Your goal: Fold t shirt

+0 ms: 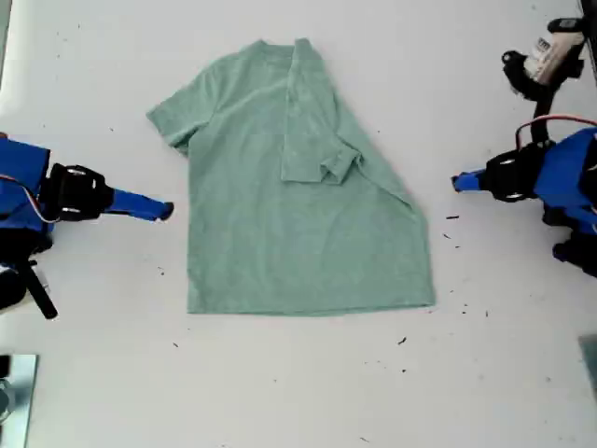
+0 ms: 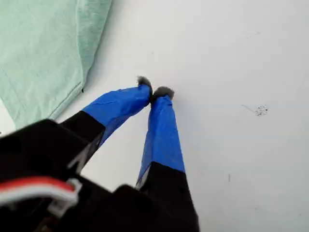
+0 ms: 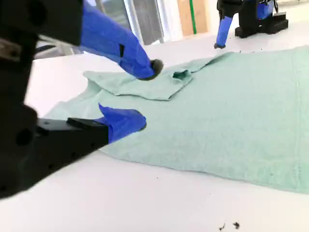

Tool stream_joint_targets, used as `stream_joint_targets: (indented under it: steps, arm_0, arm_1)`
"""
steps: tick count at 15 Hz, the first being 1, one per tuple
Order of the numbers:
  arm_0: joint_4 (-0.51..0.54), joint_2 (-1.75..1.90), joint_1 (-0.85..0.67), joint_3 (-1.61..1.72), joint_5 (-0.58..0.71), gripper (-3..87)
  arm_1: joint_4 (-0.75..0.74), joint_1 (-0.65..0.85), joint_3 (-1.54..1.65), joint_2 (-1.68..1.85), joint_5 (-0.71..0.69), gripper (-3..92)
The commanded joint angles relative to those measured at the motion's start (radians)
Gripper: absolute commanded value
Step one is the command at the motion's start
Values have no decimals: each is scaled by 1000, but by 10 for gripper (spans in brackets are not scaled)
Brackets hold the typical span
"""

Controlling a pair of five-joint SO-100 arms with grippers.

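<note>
The pale green t shirt [image 1: 280, 233] lies flat on the white table with its collar toward the exterior view's top. Its sleeve on the exterior view's right is folded in over the body, leaving a diagonal edge. The other sleeve lies spread out. My first gripper [image 1: 457, 182] [image 2: 154, 91] is shut and empty, pointing steeply down just off the t shirt's [image 2: 38, 48] edge on the exterior view's right. My second gripper [image 1: 166, 211] [image 3: 147, 94] is open and held low beside the t shirt [image 3: 231, 106] at the exterior view's left. Nothing is between its fingers.
A black mount with a white label [image 1: 546, 56] stands at the exterior view's top right. Small dark specks [image 1: 401, 341] dot the table [image 1: 298, 392] below the shirt. A metallic object [image 1: 14, 392] sits at the exterior view's bottom left corner.
</note>
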Motion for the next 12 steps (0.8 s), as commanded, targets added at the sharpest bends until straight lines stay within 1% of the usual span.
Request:
stream_joint_targets:
  steps: [1,2,3,4,5,6,7,8,9,10,11,12]
  arm_0:
    - [9,8,40,-11,-14,-2]
    - [12,8,40,-3,-15,-2]
    - [9,8,46,-3,-18,23]
    - [-40,8,71,-3,-12,51]
    - [-26,8,78,-9,-18,35]
    - [8,8,63,-14,-87,35]
    - [-41,8,74,-23,-95,1]
    - [-48,8,64,-49,-150,-2]
    - [-26,-20,48,-109,-204,-2]
    - [-34,-172,32,-218,-242,-2]
    - [-28,-449,25,-399,-242,-2]
    - [69,-724,2,-620,-241,-2]
  arm_1:
    - [11,-94,41,15,500,23]
    - [9,-106,43,15,456,23]
    - [8,-109,44,15,459,23]
    - [8,-115,44,15,468,23]
    - [8,-135,44,15,486,23]
    - [8,-160,44,15,503,23]
    - [6,-164,44,15,514,23]
    - [6,-166,44,15,525,23]
    - [6,-172,44,15,532,23]
    - [-2,-173,48,15,529,23]
    - [-9,-175,51,15,526,23]
    - [-11,-175,51,15,528,23]
